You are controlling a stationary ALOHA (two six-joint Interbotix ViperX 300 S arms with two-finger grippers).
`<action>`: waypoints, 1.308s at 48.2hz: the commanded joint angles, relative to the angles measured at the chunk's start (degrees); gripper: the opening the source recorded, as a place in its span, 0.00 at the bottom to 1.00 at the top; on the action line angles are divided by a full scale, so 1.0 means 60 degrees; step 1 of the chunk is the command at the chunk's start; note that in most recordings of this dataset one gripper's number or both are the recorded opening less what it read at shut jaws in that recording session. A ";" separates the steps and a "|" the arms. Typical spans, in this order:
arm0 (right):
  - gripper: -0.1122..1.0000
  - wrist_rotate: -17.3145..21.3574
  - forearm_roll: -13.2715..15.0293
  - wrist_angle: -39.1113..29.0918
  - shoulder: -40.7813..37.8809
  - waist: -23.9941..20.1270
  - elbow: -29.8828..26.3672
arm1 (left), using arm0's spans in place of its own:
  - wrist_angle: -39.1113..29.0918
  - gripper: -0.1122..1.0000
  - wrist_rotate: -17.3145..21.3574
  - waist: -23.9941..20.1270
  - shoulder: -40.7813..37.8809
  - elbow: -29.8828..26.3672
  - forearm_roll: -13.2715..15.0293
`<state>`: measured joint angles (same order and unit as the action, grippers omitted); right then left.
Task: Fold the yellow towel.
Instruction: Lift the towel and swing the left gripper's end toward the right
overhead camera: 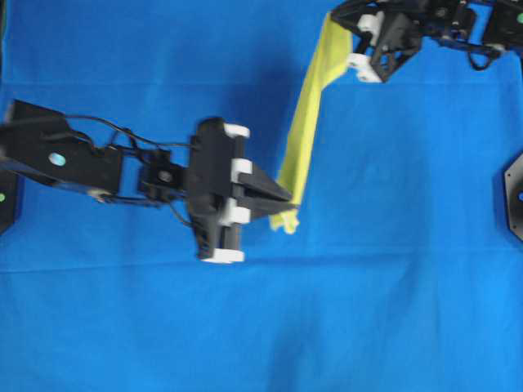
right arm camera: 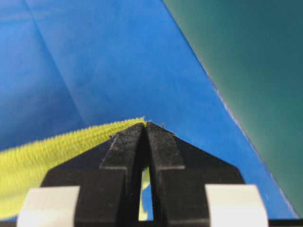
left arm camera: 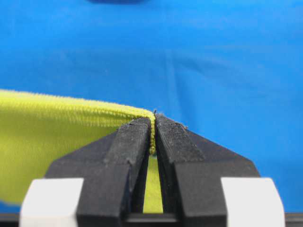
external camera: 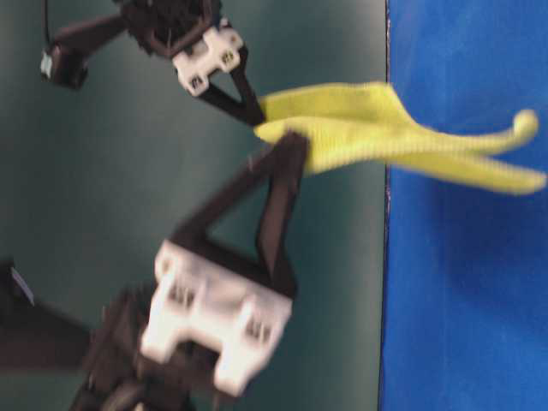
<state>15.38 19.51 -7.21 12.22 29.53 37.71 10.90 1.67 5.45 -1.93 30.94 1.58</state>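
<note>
Surface: large blue cloth (overhead camera: 392,310) covers the table.
Towel position: yellow towel (overhead camera: 306,135) is lifted off the blue cloth, stretched between the two grippers, hanging in a narrow band.
Technique: judged best to keep the held edge taut and level, carry both corners across together, and lay them onto the opposite hem.
Left gripper (overhead camera: 288,196): jaws pinched tight on one towel corner.
Right gripper (overhead camera: 353,59): jaws pressed together on the other corner.
</note>
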 commanded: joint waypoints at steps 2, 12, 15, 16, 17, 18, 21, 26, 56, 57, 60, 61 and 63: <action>0.12 -0.0015 0.0190 0.0073 -0.0308 0.0396 -0.0762 | 0.0073 0.13 0.0249 0.0688 -0.0234 -0.0674 -0.0044; 0.12 -0.0015 0.0220 0.0088 -0.0542 0.0396 -0.1084 | 0.0073 0.13 0.0454 0.0732 -0.0454 -0.0850 -0.0044; 0.12 -0.0015 0.0234 0.0073 -0.0527 0.0396 -0.1040 | 0.0073 0.13 0.0469 0.0732 -0.0454 -0.0850 -0.0044; 0.12 -0.0015 0.0234 0.0059 -0.0513 0.0396 -0.1025 | 0.0073 0.13 0.0469 0.0732 -0.0469 -0.0850 -0.0044; 0.12 -0.0015 0.0220 0.0044 -0.0498 0.0396 -0.0996 | 0.0073 0.13 0.0469 0.0732 -0.0469 -0.0864 -0.0044; 0.12 -0.0015 0.0220 0.0044 -0.0483 0.0396 -0.0981 | 0.0073 0.13 0.0483 0.0732 -0.0483 -0.0894 -0.0044; 0.12 -0.0015 0.0220 0.0015 -0.0381 0.0425 -0.0864 | 0.0161 0.13 0.0498 0.0732 -0.0586 -0.0996 -0.0044; 0.12 0.0015 0.0234 -0.0015 -0.0029 0.0586 -0.0454 | 0.0161 0.13 0.0498 0.0732 -0.0923 -0.1392 -0.0044; 0.12 0.0059 0.0205 -0.0820 0.1362 0.0835 0.1509 | 0.0498 0.13 0.0322 0.0703 -0.3750 -0.4102 -0.0029; 0.12 0.0059 0.0205 -0.0747 0.1260 0.0835 0.1494 | 0.0513 0.13 0.0308 0.0703 -0.3735 -0.3999 -0.0015; 0.12 0.0059 0.0205 -0.0439 0.0864 0.0791 0.1392 | 0.0542 0.13 0.0205 0.0674 -0.3647 -0.3647 -0.0015; 0.12 0.0059 0.0205 -0.0322 0.0718 0.0762 0.1348 | 0.0557 0.13 0.0176 0.0674 -0.3589 -0.3486 0.0015; 0.12 0.0073 0.0205 -0.0059 0.0410 0.0732 0.1245 | 0.0630 0.13 0.0073 0.0674 -0.3486 -0.3193 0.0015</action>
<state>15.64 20.57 -10.37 16.96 32.52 47.64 13.71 2.81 5.54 -25.49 10.02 1.76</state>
